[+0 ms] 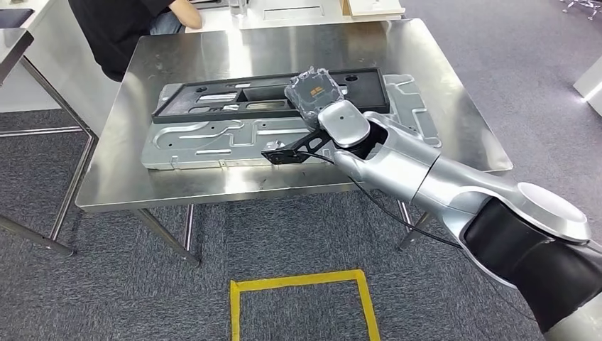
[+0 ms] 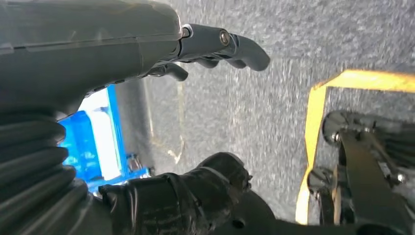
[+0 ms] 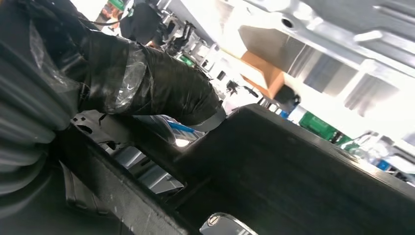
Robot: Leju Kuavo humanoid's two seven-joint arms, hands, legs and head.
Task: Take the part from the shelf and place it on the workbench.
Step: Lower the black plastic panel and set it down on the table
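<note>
Black tray (image 1: 213, 103) – in right robot hand (image 1: 323, 106), fingers around it – grip unclear.

tables: one steel table (image 1: 213, 181) in front, and the corner of a second table (image 1: 14, 39) at far left
black frames: one (image 1: 213, 99), held above the plate by the right hand
metal plates: one (image 1: 192, 145), flat on the table
wrapped parts: none
robot hands: two, right (image 1: 319, 96) and left (image 2: 215, 44)
people: one (image 1: 128, 21)
yellow floor squares: one (image 1: 302, 302)
</note>
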